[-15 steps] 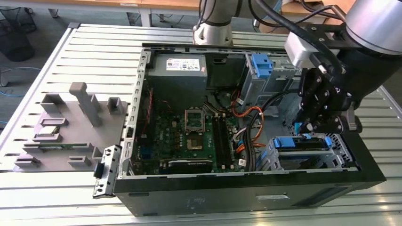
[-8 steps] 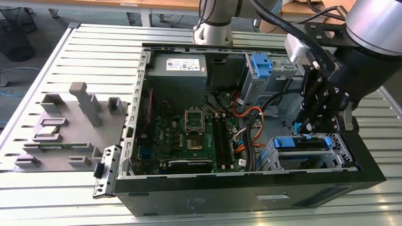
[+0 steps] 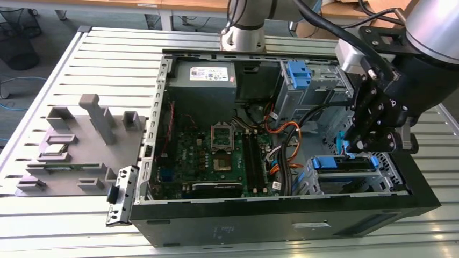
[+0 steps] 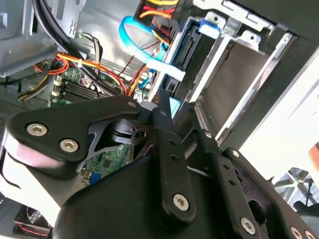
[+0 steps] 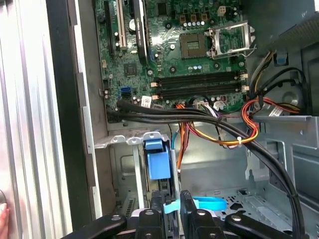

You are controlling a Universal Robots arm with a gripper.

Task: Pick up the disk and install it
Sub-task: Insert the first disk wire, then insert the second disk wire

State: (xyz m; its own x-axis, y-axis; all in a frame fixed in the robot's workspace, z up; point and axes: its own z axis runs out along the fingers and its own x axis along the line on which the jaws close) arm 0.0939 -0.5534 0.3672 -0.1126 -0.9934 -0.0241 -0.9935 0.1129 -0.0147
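Note:
The disk [image 3: 343, 164] sits in the metal drive cage [image 3: 391, 172] at the front corner of the open computer case, on the exterior view's right. Its blue carrier frame shows in both wrist views [image 5: 159, 162] [image 4: 203, 27]. My gripper [image 3: 356, 148] hangs just above that cage. In the first wrist view its black fingers [image 5: 157, 211] are part open at the end of a flat light-blue cable [image 5: 209, 203], right beside the disk. The second wrist view has the same cable [image 4: 144, 47] looping down to the gripper [image 4: 167, 107].
The case lies open on a slotted metal table [image 3: 107, 59]. Inside are the motherboard [image 3: 222, 156], a grey power-supply box [image 3: 212, 75], a blue bracket [image 3: 298, 75] in the far cage, and black and orange cable bundles [image 5: 199, 117]. A grey fixture tray [image 3: 72, 145] lies on the exterior view's left.

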